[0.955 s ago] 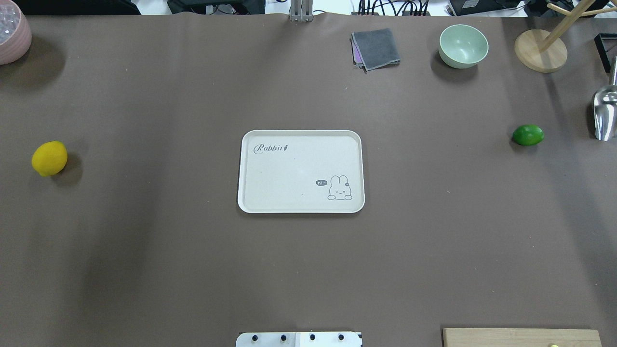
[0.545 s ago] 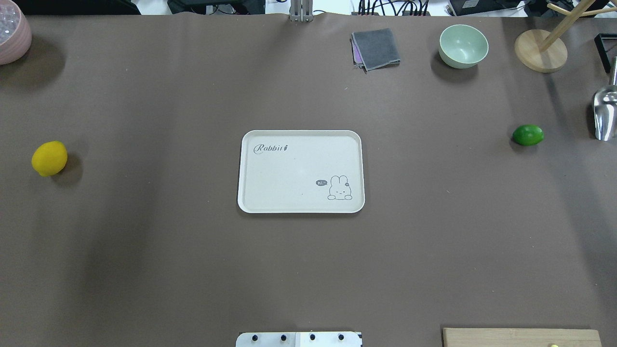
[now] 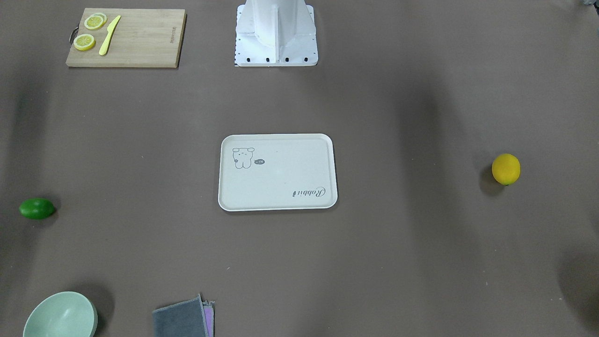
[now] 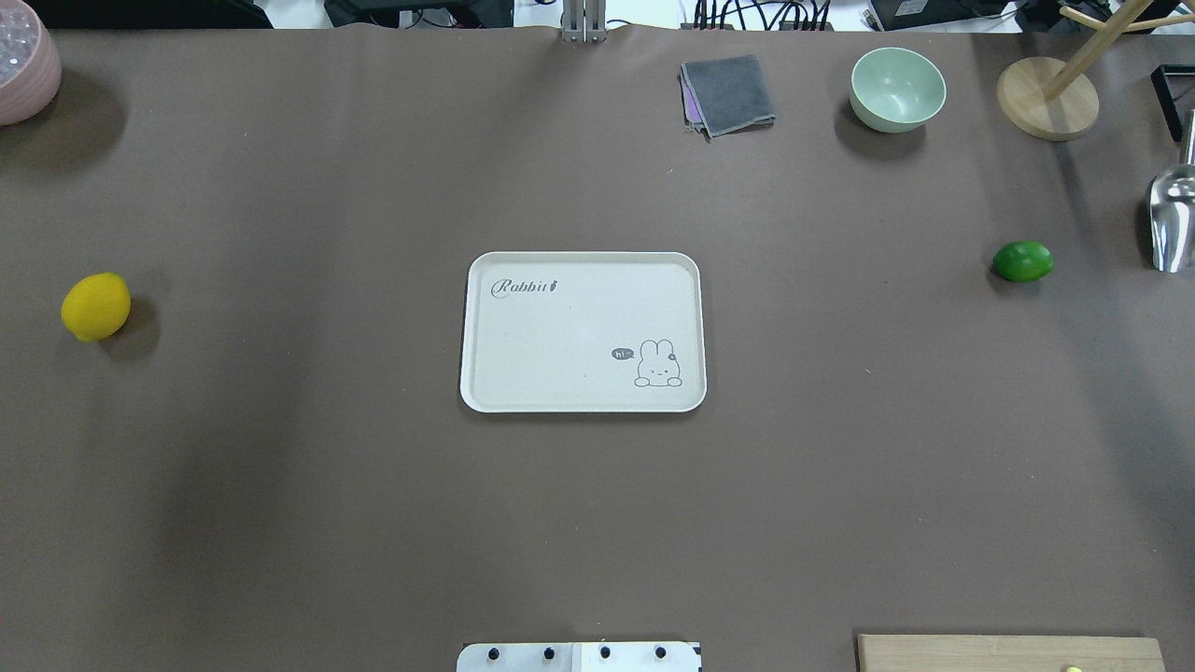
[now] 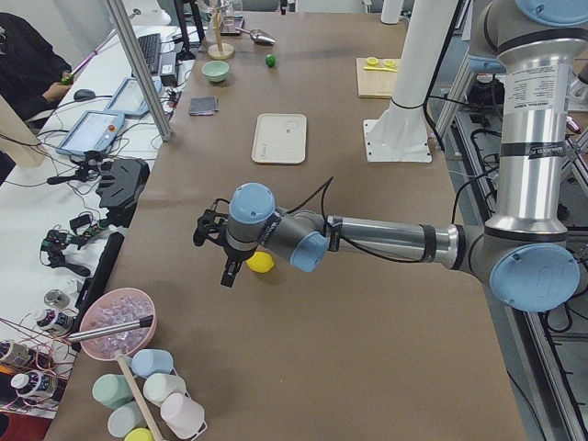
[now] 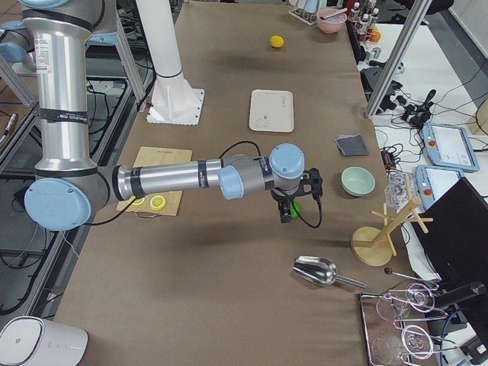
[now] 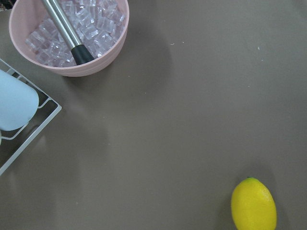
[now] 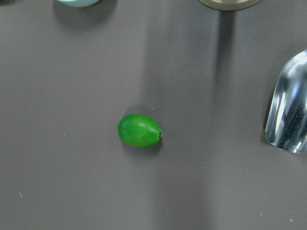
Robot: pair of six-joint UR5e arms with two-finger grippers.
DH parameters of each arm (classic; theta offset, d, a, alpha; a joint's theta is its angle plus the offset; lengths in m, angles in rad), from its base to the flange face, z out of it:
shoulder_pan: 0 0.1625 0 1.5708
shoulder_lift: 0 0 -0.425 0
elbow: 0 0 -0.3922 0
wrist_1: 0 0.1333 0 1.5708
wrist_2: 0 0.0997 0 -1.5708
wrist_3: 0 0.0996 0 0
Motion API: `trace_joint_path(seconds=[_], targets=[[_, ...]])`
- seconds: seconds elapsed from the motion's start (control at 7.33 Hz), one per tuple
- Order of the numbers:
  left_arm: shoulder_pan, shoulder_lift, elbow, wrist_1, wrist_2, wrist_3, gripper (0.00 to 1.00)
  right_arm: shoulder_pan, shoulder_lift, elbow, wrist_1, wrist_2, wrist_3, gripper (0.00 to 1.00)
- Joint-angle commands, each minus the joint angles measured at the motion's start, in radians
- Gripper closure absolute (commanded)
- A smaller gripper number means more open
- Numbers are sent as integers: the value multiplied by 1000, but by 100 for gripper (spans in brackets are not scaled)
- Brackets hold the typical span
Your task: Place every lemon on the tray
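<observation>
Hovering, we are seeing the yellow lemon [image 7: 253, 204] at five o'clock from the left gripper [image 5: 214, 252], the green lemon [image 8: 139, 130] under the right gripper [image 6: 293, 207], both well off the tray [image 4: 560, 327]; both grippers are wide open.

- The tray [image 4: 560, 322] is cream-white, with a grey outline drawing of a rabbit in one corner and grey "Rabbit" script in the opposite corner.
- One lemon [image 4: 95, 306] is bright yellow.
- The other lemon [image 4: 1022, 261] is glossy green.
- The table cover [image 4: 280, 485] is plain dull brown.
- The small bowl [image 4: 897, 89] is pale mint green.
- The folded cloth [image 4: 730, 93] is dark grey with a purple edge.
- The cutting board [image 3: 140, 40] is light bamboo. Its lemon slices [image 3: 84, 42] are yellow with paler centres, and the knife [image 3: 108, 35] is yellow-green.
- The ice bowl [image 7: 103, 57] is pink.
- The scoop [image 8: 288, 110] is shiny silver.
- The left arm [image 5: 386, 237] and the right arm [image 6: 164, 180] are silver with light blue joint caps.
</observation>
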Motion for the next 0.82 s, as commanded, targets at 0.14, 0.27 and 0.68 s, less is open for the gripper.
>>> trace_joint_path(seconds=[0.14,0.27,0.68], targets=[[155,-29,96,-219,69,-234,2,-68,53,-34,5,-49,247,0],[188,-53,106,-224,106,-256,2,-89,53,-36,29,-86,348,0],[227,-121,171,-226,114,-261,2,-228,113,-60,31,-268,704,0]])
